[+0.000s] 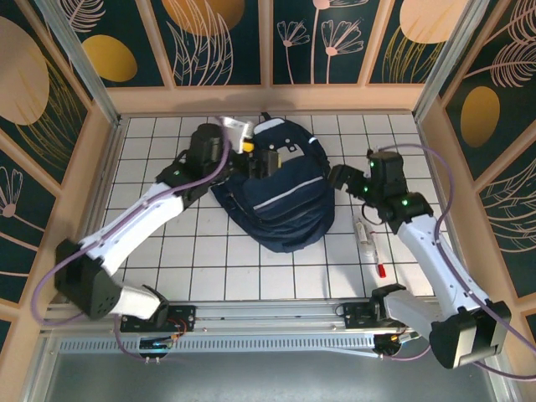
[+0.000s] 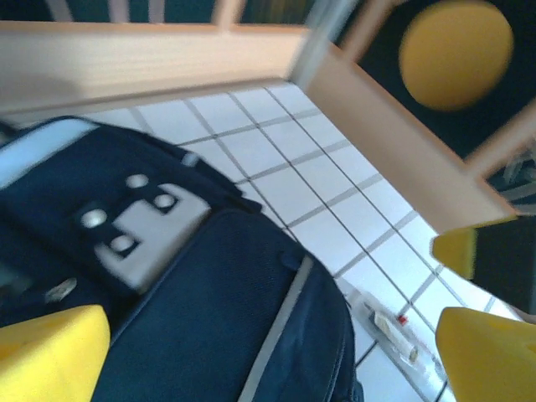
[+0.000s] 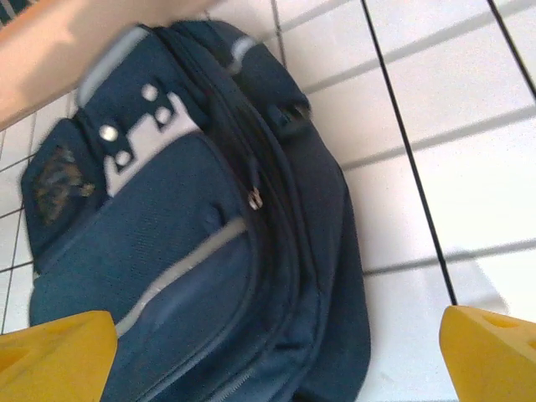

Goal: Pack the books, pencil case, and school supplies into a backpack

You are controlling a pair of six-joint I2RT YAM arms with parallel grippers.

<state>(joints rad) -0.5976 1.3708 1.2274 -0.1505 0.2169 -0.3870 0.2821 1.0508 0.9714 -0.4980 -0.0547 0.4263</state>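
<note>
My left gripper [image 2: 268,368]: yellow plastic fingertips [image 2: 50,356] spread wide, nothing between. Directly under it: large navy-blue woven-fabric backpack [image 2: 209,327], grey stripe, grey-white patch [image 2: 142,239] with round metal snaps. By my right fingertip, on white gridded tabletop [image 2: 335,193]: whitish tube-like stick [image 2: 394,325], blurred, no readable label. My right gripper [image 3: 272,360]: wide too, empty. Backpack below and ahead of it, small zip pull [image 3: 254,198] mid-panel, dark emblem [image 3: 59,180] unreadable. Top view: short red-tipped pen [image 1: 379,266] nearer the bottom edge than right gripper, just past stick.

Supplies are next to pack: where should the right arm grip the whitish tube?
Mid-length on the whitish tube, from straight above, closing across its narrow width: it lies flat on the table, apart from the backpack.
</note>
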